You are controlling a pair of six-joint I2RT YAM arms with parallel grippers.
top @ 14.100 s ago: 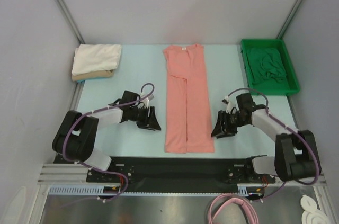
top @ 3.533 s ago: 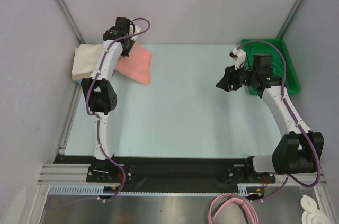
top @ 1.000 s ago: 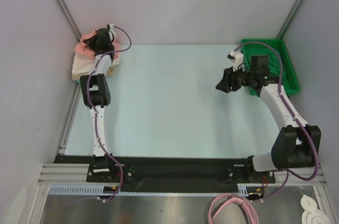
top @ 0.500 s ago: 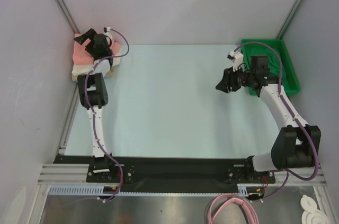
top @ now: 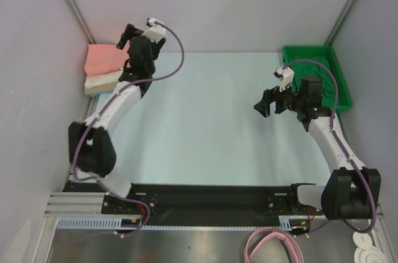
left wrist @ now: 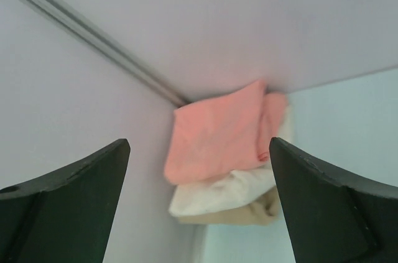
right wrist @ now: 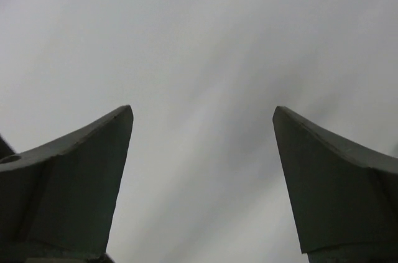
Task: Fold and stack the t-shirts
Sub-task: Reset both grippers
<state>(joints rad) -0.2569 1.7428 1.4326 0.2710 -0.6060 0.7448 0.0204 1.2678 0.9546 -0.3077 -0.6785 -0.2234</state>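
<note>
Folded salmon-pink t-shirt (top: 102, 58) (left wrist: 214, 132) tops the stack in the far-left corner of the table (top: 205, 120), resting on the white t-shirt (top: 102, 79) (left wrist: 217, 191) with the tan t-shirt (top: 99, 90) (left wrist: 249, 216) beneath. Your left gripper (top: 140, 36) (left wrist: 199, 142) hangs just beside and above the stack, jaws wide and empty. At far right, the dark green t-shirt (top: 311, 71) lies crumpled in the green tray (top: 309, 48). Your right gripper (top: 272, 102) (right wrist: 202, 110) hovers near the tray, over the table, jaws wide, holding nothing
</note>
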